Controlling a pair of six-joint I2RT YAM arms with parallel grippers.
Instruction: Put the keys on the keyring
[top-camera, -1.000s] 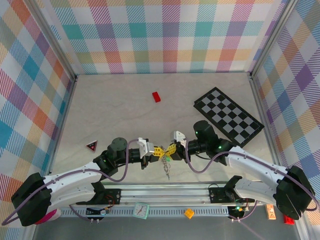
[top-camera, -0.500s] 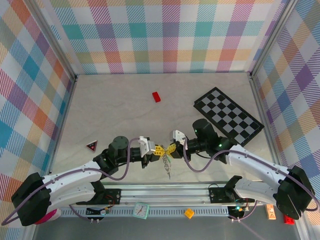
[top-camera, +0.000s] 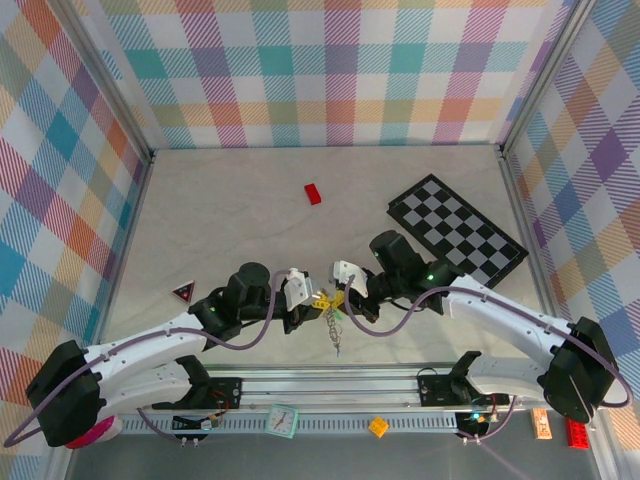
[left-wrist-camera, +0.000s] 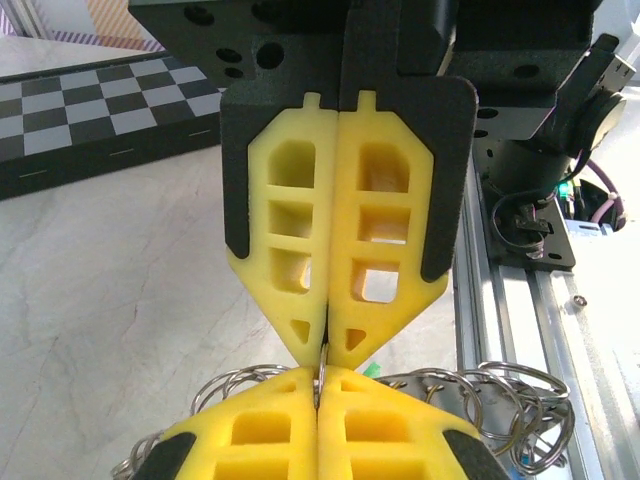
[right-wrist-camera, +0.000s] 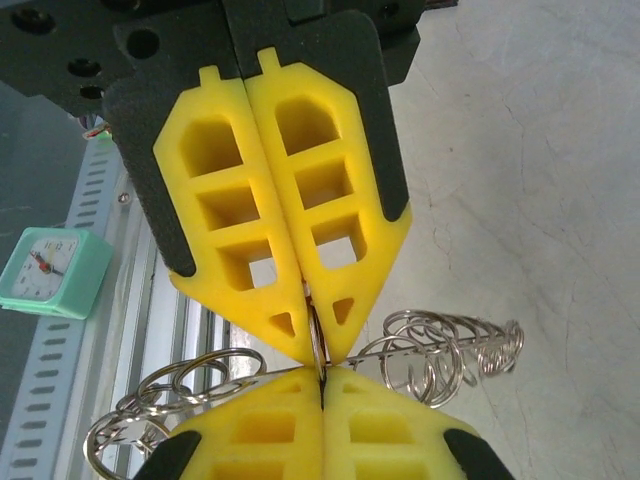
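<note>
Left gripper (left-wrist-camera: 318, 378) and right gripper (right-wrist-camera: 322, 380), yellow fingers pressed together, tip to tip above pale stone-patterned table (top-camera: 230, 220). Both pinch thin silvery-grey metal keyring (right-wrist-camera: 316, 336); linked wire rings (right-wrist-camera: 450, 352) dangle alongside.

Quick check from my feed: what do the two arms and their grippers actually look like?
The left arm and right arm have white shells with black joints and bases, and a purple cable loops along each. The left gripper and right gripper have yellow, lattice-cut fingers tapering to points, backed in black.
</note>
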